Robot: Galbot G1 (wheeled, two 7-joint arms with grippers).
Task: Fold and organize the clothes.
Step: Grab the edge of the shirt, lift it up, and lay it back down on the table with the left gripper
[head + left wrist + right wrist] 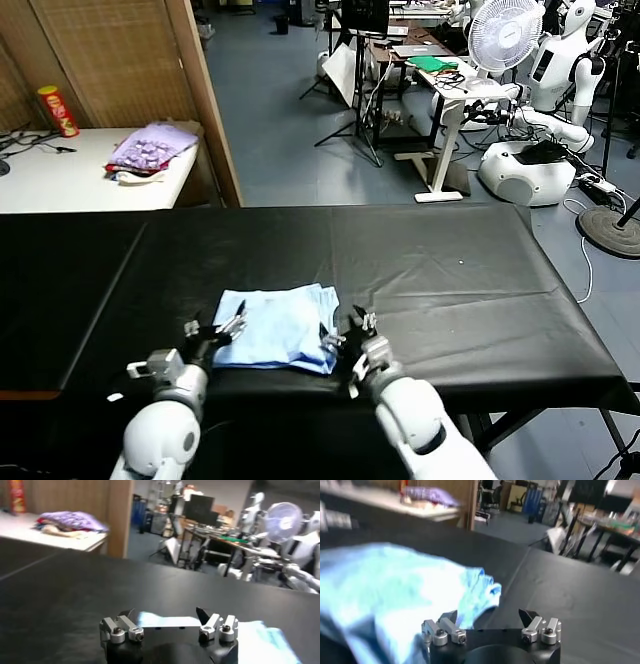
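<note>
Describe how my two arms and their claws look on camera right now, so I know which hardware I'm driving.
Both arms have rounded white shells ending in grey metal wrists. The left claw and the right claw each have a black base, silver finger brackets fixed with dark screws, and pointed black fingertips. No markings or loose cables show.

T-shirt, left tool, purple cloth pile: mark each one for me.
T-shirt (275,325): head view, middle of the folded blue fabric.
Left tool (215,330): head view, between its open fingertips at the shirt's left edge.
Purple cloth pile (152,147): head view, top of the heap on the white table.
</note>
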